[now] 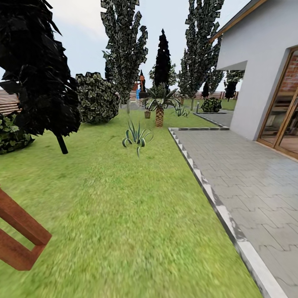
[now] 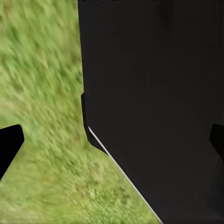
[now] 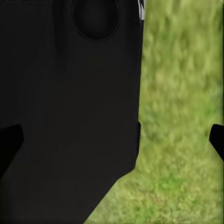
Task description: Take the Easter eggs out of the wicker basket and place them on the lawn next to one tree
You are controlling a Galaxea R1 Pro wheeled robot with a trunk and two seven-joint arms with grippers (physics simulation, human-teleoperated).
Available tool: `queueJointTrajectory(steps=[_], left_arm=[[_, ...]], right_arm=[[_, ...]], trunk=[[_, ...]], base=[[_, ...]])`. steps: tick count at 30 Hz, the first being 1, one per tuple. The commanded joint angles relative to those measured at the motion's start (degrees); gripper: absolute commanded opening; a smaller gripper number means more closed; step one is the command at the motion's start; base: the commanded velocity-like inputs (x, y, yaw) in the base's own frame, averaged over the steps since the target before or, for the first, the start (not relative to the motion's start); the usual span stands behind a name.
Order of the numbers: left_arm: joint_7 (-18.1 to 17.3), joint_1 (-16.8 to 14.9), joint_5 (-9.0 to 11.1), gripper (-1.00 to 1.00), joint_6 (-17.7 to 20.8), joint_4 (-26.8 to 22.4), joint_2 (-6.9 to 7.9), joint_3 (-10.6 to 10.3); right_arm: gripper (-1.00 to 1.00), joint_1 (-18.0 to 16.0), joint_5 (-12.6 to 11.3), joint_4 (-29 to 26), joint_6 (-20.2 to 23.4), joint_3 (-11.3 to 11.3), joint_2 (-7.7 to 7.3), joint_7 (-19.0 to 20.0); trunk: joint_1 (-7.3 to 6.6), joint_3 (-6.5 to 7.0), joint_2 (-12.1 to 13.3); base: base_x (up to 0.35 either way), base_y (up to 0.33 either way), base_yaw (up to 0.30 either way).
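Note:
The lawn (image 1: 124,215) stretches ahead as mottled green grass. Two tall trees with pale-speckled crowns stand at its far end, one tree (image 1: 124,45) left of centre and the other tree (image 1: 201,45) to its right. The Easter eggs and the wicker basket are out of view. In the left wrist view my left gripper (image 2: 112,144) is open over grass, with its black fingertips (image 2: 9,144) at the picture's edges and nothing between them. My right gripper (image 3: 112,144) is open too and holds nothing. A black part of the robot's body (image 3: 70,93) fills half of each wrist view.
A dark-crowned tree (image 1: 37,62) and shrubs (image 1: 97,97) line the left side. A spiky plant (image 1: 136,138), a short palm (image 1: 159,109) and a black cypress (image 1: 162,58) stand ahead. Grey paving (image 1: 248,178) with a kerb and a house (image 1: 265,70) lie right. A brown wooden frame (image 1: 20,236) sits near left.

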Motion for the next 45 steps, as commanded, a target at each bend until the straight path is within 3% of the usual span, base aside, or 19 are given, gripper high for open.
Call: queueJointTrajectory(steps=[1,45], left_arm=[[0.0,0.1,0.0,1.00,0.0,-0.1,0.00,0.0],[0.0,0.1,0.0,1.00,0.0,-0.1,0.00,0.0]], right_arm=[[1.00,0.0,0.0,0.0,0.0,0.0,0.00,0.0],[1.00,0.0,0.0,0.0,0.0,0.0,-0.01,0.0]], trunk=[[0.04,-0.03,0.0],[0.04,-0.03,0.0]], base=[[0.333,0.000,0.000],[0.333,0.000,0.000]])
